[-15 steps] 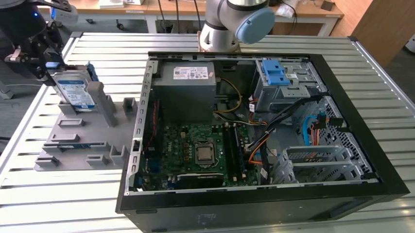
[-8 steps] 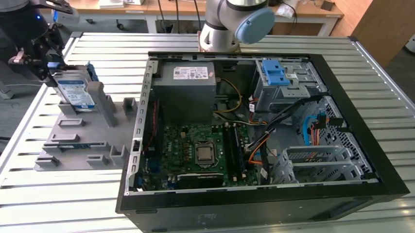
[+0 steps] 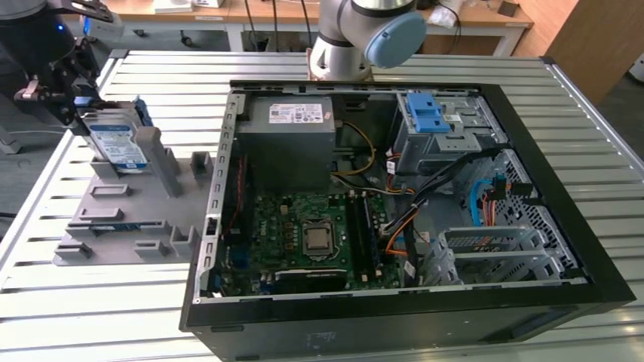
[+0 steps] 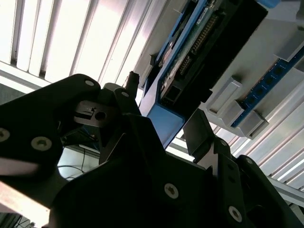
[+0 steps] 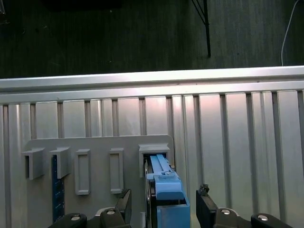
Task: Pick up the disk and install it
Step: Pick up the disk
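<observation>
The disk (image 3: pixel 117 145) stands on edge in a slot of the grey fixture plate (image 3: pixel 111 226), at the exterior view's left. It is silver with a white-and-blue label and a blue carrier bracket. My gripper (image 3: pixel 78 105) hangs at its upper end. In the first wrist view the disk's blue bracket (image 5: pixel 167 195) sits between my two fingers (image 5: pixel 205 205), with a small gap on each side, so my gripper (image 5: pixel 164 203) is open around it. In the second wrist view the bracket (image 4: pixel 164 121) likewise lies between the dark fingers (image 4: pixel 198 135) of my gripper (image 4: pixel 164 107).
An open black computer case (image 3: pixel 563 226) lies on the slatted metal table (image 3: pixel 90 317). Inside it are a grey power supply (image 3: pixel 292 124), a green motherboard (image 3: pixel 302 234) and a drive cage with blue latches (image 3: pixel 427 113). The arm's base (image 3: pixel 352 38) stands behind the case.
</observation>
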You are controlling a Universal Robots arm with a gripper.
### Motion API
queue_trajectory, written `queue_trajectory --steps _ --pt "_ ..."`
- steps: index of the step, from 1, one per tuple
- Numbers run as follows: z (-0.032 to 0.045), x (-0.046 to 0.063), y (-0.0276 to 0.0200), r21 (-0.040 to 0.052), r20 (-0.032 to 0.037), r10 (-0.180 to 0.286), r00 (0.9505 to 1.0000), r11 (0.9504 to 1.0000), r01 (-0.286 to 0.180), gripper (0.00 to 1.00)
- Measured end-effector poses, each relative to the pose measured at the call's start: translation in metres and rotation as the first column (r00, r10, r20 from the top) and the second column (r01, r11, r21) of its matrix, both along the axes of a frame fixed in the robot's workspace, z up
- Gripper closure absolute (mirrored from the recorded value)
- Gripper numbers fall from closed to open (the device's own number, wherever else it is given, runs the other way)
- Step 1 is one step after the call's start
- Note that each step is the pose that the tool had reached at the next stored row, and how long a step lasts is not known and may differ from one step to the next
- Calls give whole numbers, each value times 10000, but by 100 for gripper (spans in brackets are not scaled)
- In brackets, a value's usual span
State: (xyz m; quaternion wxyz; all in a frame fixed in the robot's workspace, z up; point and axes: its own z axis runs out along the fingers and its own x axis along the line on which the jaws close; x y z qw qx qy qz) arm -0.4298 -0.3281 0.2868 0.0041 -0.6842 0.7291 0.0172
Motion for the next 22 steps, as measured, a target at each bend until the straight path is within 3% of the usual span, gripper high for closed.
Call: queue_trajectory --steps 7,8,16,19,20,22 --pt "-15 -8 1 0 1 0 10000 10000 0 37" --pt "-17 -17 1 0 1 -1 10000 10000 1 44" --pt "-24 -26 4 1 2 3 10000 10000 -3 44" --pt "-24 -26 6 0 0 3 10000 10000 -3 51" --pt "-24 -26 7 0 1 3 10000 10000 -3 58" --pt "-24 -26 8 0 0 3 10000 10000 -3 58"
